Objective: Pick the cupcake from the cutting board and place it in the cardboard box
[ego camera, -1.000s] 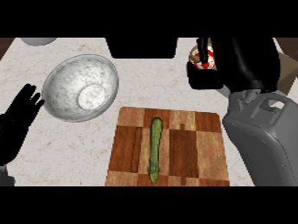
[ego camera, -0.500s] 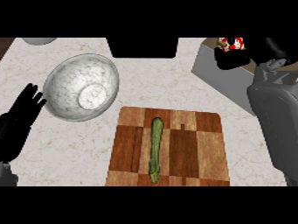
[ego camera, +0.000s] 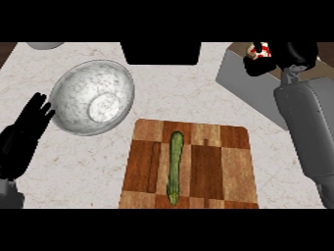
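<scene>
My right hand point(ego camera: 289, 55) is at the upper right, over the cardboard box point(ego camera: 249, 83), with its fingers curled round the cupcake point(ego camera: 259, 50). Only the cupcake's red and white top shows past the fingers. The wooden cutting board point(ego camera: 216, 166) lies at the lower middle, with a long green cucumber point(ego camera: 175, 166) lying lengthwise on it. My left hand point(ego camera: 21, 139) rests open at the left edge, fingers up, beside the bowl.
A large shiny metal bowl point(ego camera: 93, 95) sits on the counter left of the board's far end. A black rectangular object point(ego camera: 160, 53) lies at the back middle. A pale round object point(ego camera: 45, 45) peeks in at the top left.
My right hand has carried the cupcake up and to the right, from near the board's far right corner to over the box. The left hand has not moved.
</scene>
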